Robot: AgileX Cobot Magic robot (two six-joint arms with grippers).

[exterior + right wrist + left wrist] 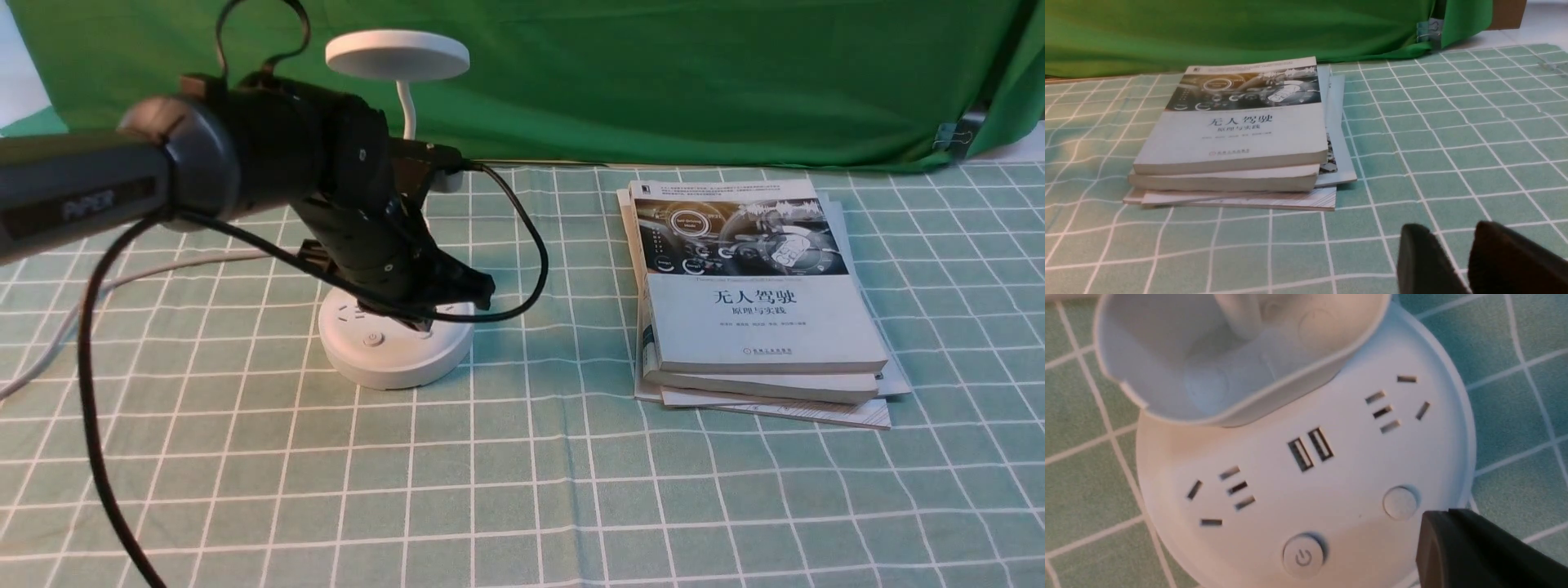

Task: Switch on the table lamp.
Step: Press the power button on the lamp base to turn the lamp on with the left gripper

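Observation:
The white table lamp stands left of centre, with its disc head [397, 55] on a thin gooseneck [408, 110] above the round base [396, 351]. In the left wrist view the base [1274, 522] shows sockets, two USB ports [1310, 449], a power-symbol button [1303, 555], a plain round button [1400, 503] and the cup holder [1216, 375]. My left gripper [482, 294] hangs shut just over the base, its tip [1433, 522] right beside the plain button. The right gripper [1449, 237] is slightly open above bare cloth and holds nothing.
A stack of books [751, 286] lies right of the lamp, also seen as the books [1237, 134] ahead of the right gripper. The lamp's white cord [122, 282] trails off left. A green backdrop [653, 82] closes the far edge of the checked tablecloth [522, 490].

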